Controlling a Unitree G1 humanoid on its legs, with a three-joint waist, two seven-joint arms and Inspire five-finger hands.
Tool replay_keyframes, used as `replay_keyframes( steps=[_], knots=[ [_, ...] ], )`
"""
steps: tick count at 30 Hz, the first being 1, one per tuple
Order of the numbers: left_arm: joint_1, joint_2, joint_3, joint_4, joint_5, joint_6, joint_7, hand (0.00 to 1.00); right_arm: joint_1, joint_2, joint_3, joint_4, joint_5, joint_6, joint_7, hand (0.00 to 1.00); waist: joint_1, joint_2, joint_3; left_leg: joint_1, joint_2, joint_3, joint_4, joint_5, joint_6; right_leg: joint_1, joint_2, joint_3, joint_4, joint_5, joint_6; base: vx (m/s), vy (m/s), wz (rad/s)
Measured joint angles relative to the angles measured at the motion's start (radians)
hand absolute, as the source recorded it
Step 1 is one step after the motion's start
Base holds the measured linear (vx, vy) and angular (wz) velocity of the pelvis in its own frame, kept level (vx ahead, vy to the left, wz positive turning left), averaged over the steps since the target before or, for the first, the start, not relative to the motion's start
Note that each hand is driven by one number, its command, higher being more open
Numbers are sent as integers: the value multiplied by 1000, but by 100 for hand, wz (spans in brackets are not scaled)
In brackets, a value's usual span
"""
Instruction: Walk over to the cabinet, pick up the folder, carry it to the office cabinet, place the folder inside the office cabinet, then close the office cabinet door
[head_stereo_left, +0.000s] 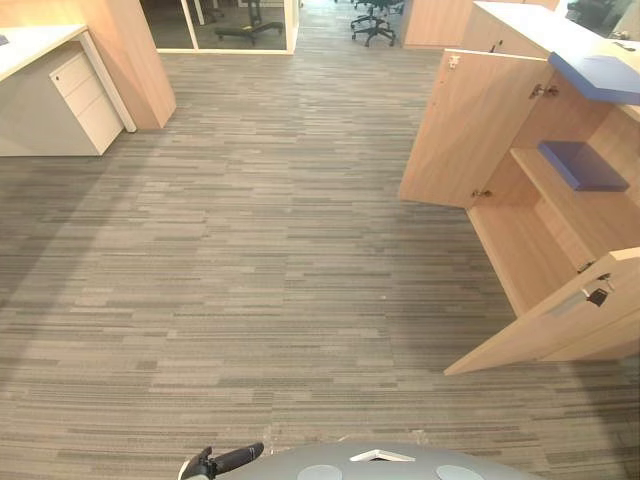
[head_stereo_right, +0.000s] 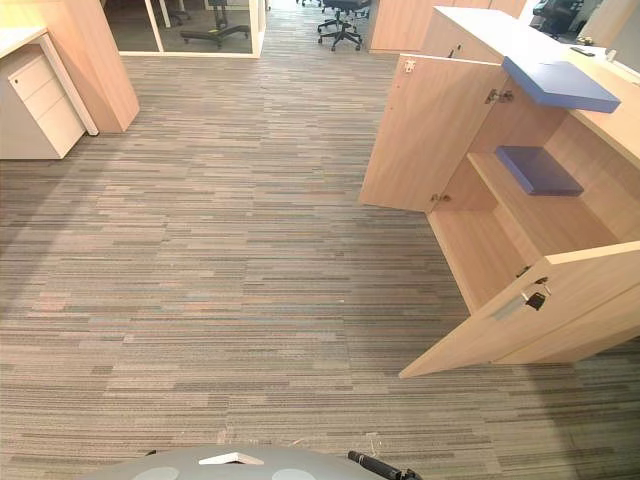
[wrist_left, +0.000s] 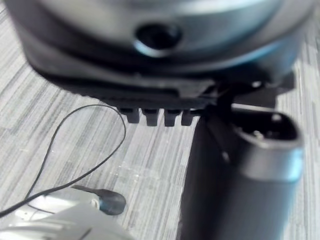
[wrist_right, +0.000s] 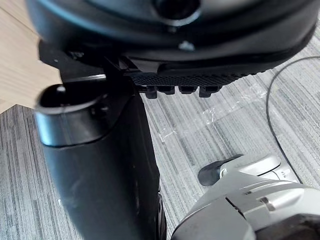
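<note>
- I am standing on the grey striped carpet (head_stereo_left: 250, 250), and the light wooden cabinet (head_stereo_right: 480, 250) is lying ahead of me and off to my right, well apart from both hands.
- Both of its doors are hanging open: the far wooden door (head_stereo_left: 470, 130) is swinging out toward the room, and the near wooden door (head_stereo_left: 560, 325) is jutting across between me and the inside.
- One flat blue folder (head_stereo_right: 558, 84) is lying on the cabinet top. Its long side is running along that top, away from me.
- A second flat blue folder (head_stereo_left: 582, 165) is lying on the shelf inside, toward the far end and behind the near door.
- I cannot tell from here which of the two the task means.
- My right hand (wrist_right: 210, 55) is hanging by my side over the carpet. Its fingers are resting straight and relaxed, gripping and touching nothing.
- My left hand (wrist_left: 125, 85) is hanging the same way on the other side, fingers loose and empty.
- I am judging the right hand to be the nearer one to either folder, since the cabinet is on that side.
- I am expecting to need steps forward and to the right first, coming round the near door.
</note>
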Motion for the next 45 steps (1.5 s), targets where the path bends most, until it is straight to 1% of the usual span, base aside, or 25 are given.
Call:
replay_keyframes(
  steps=[10,18,19,22,23,25,26,27,28,29,30,31,32,33,34,35,37,38,39,40,41,42,43,44,45],
  knots=[
    [8,-1,1,0,-82,-13,-11,100,-16,-4,-4,7,1,-1,10,100,0,0,8,14,1,0,-12,1,-3,12,1,-4,-6,-1,2,-23,-6,0],
    [9,-3,4,-2,-80,-17,-8,100,-16,-3,-12,6,3,-1,10,100,-1,-3,12,15,1,-4,-33,17,-2,6,2,-12,-7,-1,1,-43,-16,3],
    [9,-4,6,-2,-80,-17,-7,100,-16,-2,-12,6,3,-1,10,100,-1,-8,16,15,1,-5,-34,17,-2,6,2,-12,-8,-1,1,0,0,0],
    [-1,-3,13,-2,-80,-17,-7,100,-20,0,-21,6,3,-1,11,100,-2,0,28,8,2,-4,-27,13,-6,4,2,-13,-7,-3,-2,0,0,0],
    [-9,-3,21,-3,-81,-17,-7,100,-26,2,-24,6,3,-2,10,100,-3,-6,39,-13,2,-3,8,-5,-15,0,1,-13,5,-7,-8,-25,-34,1],
    [-33,-4,43,-5,-83,-17,-2,100,-42,11,-46,5,5,-6,10,100,-1,-11,69,-85,9,0,149,-76,-27,-35,2,-15,67,-39,-16,-20,-27,1],
    [-42,-8,52,-8,-84,-16,-1,100,-48,14,-67,3,14,-6,11,100,0,-7,95,-126,25,6,263,-134,-43,-45,11,-18,113,-69,-25,-41,-48,0],
    [-44,-13,59,-15,-85,-15,-1,100,-49,15,-84,-2,17,-6,11,100,1,-2,103,-144,37,16,319,-161,-52,-48,18,-16,132,-87,-38,-67,-60,0],
    [-42,-29,107,-31,-87,-16,-2,100,-51,21,-109,-18,22,-5,9,100,3,3,118,-193,64,57,461,-198,-71,-49,26,-13,159,-118,-52,-62,-29,3],
    [-41,-37,157,-55,-91,-15,-4,100,-54,26,-111,-29,22,-4,7,100,3,1,127,-275,87,91,640,-194,-68,-45,28,-12,179,-134,-61,-48,-26,-5],
    [-39,-59,197,-90,-117,-22,0,100,-52,25,-116,-30,22,-4,2,100,7,5,133,-361,116,115,792,-215,-55,-33,26,-8,205,-151,-69,51,-13,-8],
    [-37,-66,199,-98,-122,-33,0,100,-49,24,-124,-27,22,-2,-6,100,15,-3,137,-405,131,118,815,-229,-57,-18,20,-3,210,-164,-67,84,5,-15],
    [-37,-68,195,-101,-124,-39,0,100,-48,23,-130,-26,22,-2,-7,100,18,2,137,-420,137,120,798,-228,-59,-10,15,3,212,-171,-65,142,64,-27],
    [-39,-72,190,-103,-125,-42,0,100,-49,21,-134,-26,21,-4,-8,100,31,7,133,-442,143,120,726,-222,-65,-7,-2,27,222,-186,-56,158,135,-38],
    [-40,-73,191,-103,-126,-43,-1,100,-53,21,-134,-26,21,-5,-8,100,33,7,132,-449,144,117,675,-210,-69,-5,-14,40,222,-193,-47,254,206,-59],
    [-40,-75,190,-102,-126,-44,1,100,-55,17,-134,-25,20,-5,-5,100,30,12,131,-459,141,98,540,-164,-78,5,-41,70,221,-212,-25,262,206,-49],
    [-38,-79,192,-101,-126,-43,2,100,-54,16,-134,-25,22,-4,-9,100,28,20,128,-459,144,73,406,-104,-93,16,-74,100,218,-236,5,352,295,-52],
    [-36,-83,192,-100,-126,-41,3,100,-53,14,-134,-25,22,-4,-10,100,26,24,127,-452,144,69,315,-13,-116,31,-105,123,211,-257,35,508,439,-53],
    [-31,-85,189,-91,-123,-40,4,100,-54,12,-132,-22,22,-4,-9,100,30,35,120,-428,128,109,300,89,-101,54,-139,137,182,-272,32,459,381,-42],
    [-35,-82,188,-84,-121,-41,4,100,-53,3,-129,-15,19,-5,-8,100,29,29,118,-433,119,128,323,67,-70,68,-146,141,181,-269,36,472,312,-31],
    [-40,-81,189,-80,-113,-44,9,100,-51,4,-130,-10,19,-4,-7,100,28,29,118,-448,114,138,385,6,-55,73,-142,159,200,-247,38,488,236,-29],
    [-40,-79,192,-79,-113,-44,9,100,-45,10,-132,-9,19,-4,-8,100,31,24,113,-446,110,151,422,-27,-47,79,-138,154,205,-218,25,546,246,-44],
    [-36,-74,198,-71,-112,-41,8,100,-40,17,-135,-8,17,-4,-7,100,36,16,100,-435,104,176,457,-60,-22,88,-157,166,202,-193,29,430,216,-43],
    [-30,-65,202,-60,-111,-40,7,100,-33,24,-149,-8,16,-5,-5,100,33,6,80,-423,89,190,462,-77,-5,90,-176,186,207,-180,28,395,229,-43],
    [-27,-60,205,-48,-109,-39,6,100,-24,32,-173,-9,11,-5,3,100,32,-8,55,-397,66,209,450,-91,11,82,-203,206,237,-169,40,326,189,-31]
  ],
)
